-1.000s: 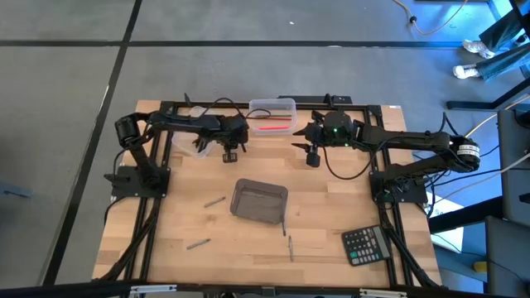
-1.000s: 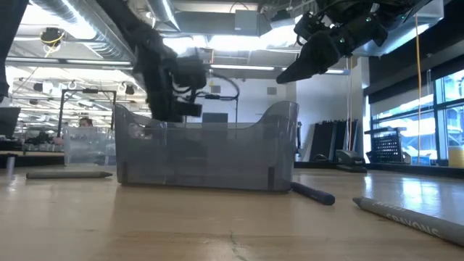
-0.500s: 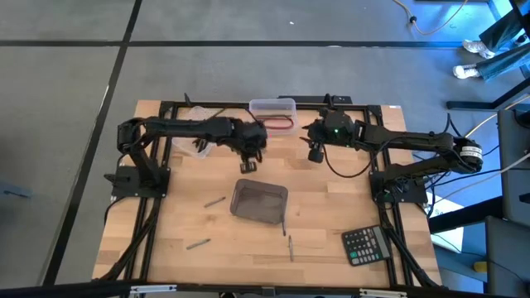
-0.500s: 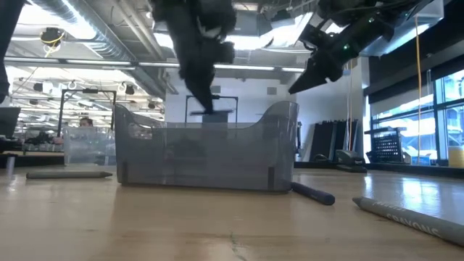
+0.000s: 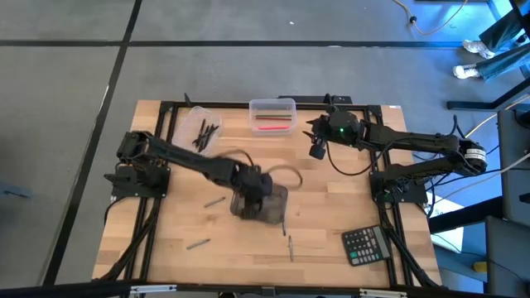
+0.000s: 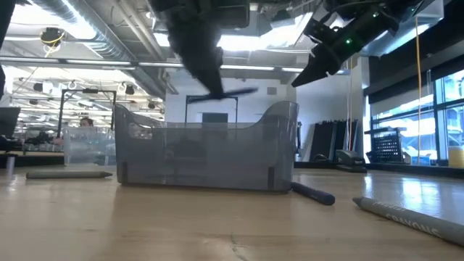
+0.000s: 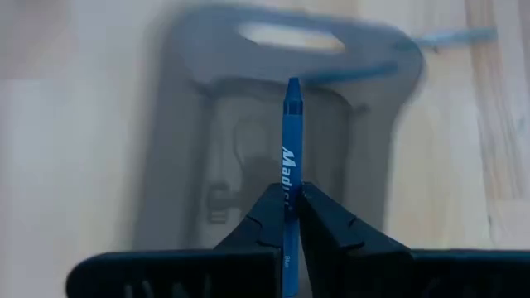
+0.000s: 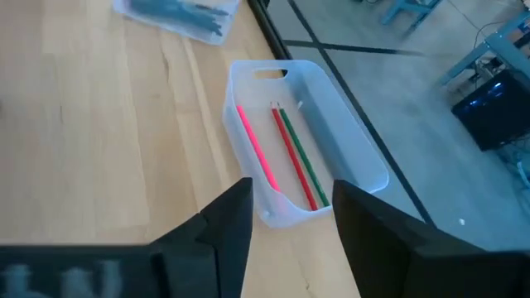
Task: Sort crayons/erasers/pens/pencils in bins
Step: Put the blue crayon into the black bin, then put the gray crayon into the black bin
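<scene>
My left gripper hangs over the smoky grey bin in the middle of the table, shut on a blue crayon. The wrist view shows the crayon's point above the bin. In the low view it sticks out above the bin's rim. My right gripper stands open and holds nothing, near the clear bin at the far edge. That bin holds pink, red and green pencils. A second clear bin at the far left holds dark sticks. My left gripper pinches the blue crayon's wrapped body between its two fingers. The crayon lies along the fingers, its pointed end past the fingertips. The fingers slant down from the table's left. The crayon is lifted clear, above the grey bin.
Loose sticks lie on the wood: one left of the grey bin, one near the front left, two by the bin's near right corner. A black calculator sits at the front right.
My left gripper has swung from beside the far-left clear bin toward the table's near edge and right. It has come over the grey bin and kept shut on the crayon. My right gripper has turned slightly in place and stays open.
</scene>
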Available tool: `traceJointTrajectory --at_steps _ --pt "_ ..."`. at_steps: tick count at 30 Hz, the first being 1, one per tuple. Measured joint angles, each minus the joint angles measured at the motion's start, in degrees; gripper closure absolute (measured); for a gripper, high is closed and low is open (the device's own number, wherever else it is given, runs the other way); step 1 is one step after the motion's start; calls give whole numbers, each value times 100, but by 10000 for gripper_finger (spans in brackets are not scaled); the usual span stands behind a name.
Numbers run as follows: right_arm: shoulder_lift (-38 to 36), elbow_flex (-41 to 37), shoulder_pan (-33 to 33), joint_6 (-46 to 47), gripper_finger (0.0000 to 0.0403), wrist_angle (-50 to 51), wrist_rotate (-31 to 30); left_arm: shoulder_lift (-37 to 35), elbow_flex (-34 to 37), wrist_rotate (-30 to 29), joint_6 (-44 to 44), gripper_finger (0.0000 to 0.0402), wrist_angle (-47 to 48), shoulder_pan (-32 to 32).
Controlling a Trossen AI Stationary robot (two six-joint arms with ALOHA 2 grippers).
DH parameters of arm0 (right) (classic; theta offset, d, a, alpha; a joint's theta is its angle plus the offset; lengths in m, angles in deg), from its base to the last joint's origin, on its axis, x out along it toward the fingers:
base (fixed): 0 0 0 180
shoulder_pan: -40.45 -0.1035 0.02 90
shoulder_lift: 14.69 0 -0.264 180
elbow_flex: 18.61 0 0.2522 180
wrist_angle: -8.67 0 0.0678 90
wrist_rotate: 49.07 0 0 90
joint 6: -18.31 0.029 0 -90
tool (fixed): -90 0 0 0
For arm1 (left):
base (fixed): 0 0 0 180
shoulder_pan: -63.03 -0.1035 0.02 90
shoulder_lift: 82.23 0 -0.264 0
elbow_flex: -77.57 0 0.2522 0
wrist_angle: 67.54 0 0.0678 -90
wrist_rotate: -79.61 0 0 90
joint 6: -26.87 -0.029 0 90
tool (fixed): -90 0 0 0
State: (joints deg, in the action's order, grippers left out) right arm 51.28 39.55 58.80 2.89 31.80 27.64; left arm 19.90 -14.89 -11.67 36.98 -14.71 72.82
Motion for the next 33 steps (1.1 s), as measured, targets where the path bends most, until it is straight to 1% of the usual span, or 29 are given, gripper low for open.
traceJointTrajectory --at_steps 4,11,14,17,19,21,23,25,27,31,33 --pt "-30 -2 -53 189 232 44 136 509 0 -85 24 386 -53 207" --pt "-27 -2 -308 670 232 294 135 1085 2 -99 28 385 -61 173" --pt "-27 -2 -520 899 232 316 132 1213 2 -118 28 379 -57 119" --pt "-27 -2 -791 1026 232 345 133 1209 2 -170 28 363 -100 85" --pt "-27 -2 -965 1100 232 344 133 1185 2 -382 35 351 -95 77" --pt "-27 -2 -1140 1210 232 344 127 1137 -28 -635 223 337 -90 75" --pt "-27 -2 -1299 1309 232 346 29 1132 -111 -683 459 325 -44 70" --pt "-34 1 -1460 1407 232 373 -123 1130 -191 -683 481 315 31 86" --pt "-52 72 -1612 1541 232 628 -329 1130 -333 -714 518 306 196 128" --pt "-97 392 -1933 1919 232 1339 -864 1128 -1005 -741 807 299 1210 265" --pt "-97 489 -2114 2103 232 1579 -1171 1123 -1403 -991 890 300 1767 388"
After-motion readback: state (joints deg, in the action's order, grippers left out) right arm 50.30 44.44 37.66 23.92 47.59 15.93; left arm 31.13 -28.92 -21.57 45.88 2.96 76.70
